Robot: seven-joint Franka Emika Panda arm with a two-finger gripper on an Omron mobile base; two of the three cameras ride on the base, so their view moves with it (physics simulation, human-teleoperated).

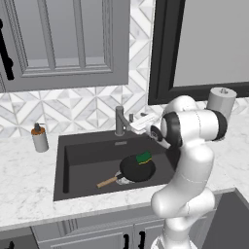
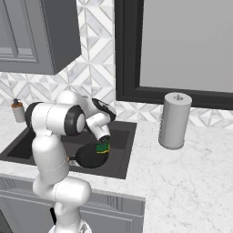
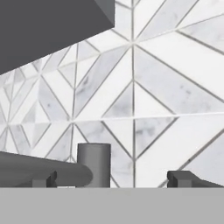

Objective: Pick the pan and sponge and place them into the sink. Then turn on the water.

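The black pan [image 1: 136, 169] lies on the floor of the dark sink [image 1: 82, 151], its wooden handle pointing front left. The green-topped sponge [image 1: 144, 157] rests on the pan's far right rim. From the right base view the pan [image 2: 91, 157] and sponge [image 2: 103, 148] show just below my forearm. My gripper [image 1: 136, 123] hovers open above the sink's back edge, right beside the grey faucet [image 1: 119, 121], holding nothing. In the hand view the faucet post [image 3: 93, 162] and its spout [image 3: 43, 169] stand between my spread gripper [image 3: 113, 179] tips, left of centre.
A grey soap dispenser [image 1: 40, 138] stands on the marble counter left of the sink. A grey paper towel roll [image 2: 174, 120] stands on the counter to the right. Tiled backsplash, a dark-framed window and an upper cabinet rise behind.
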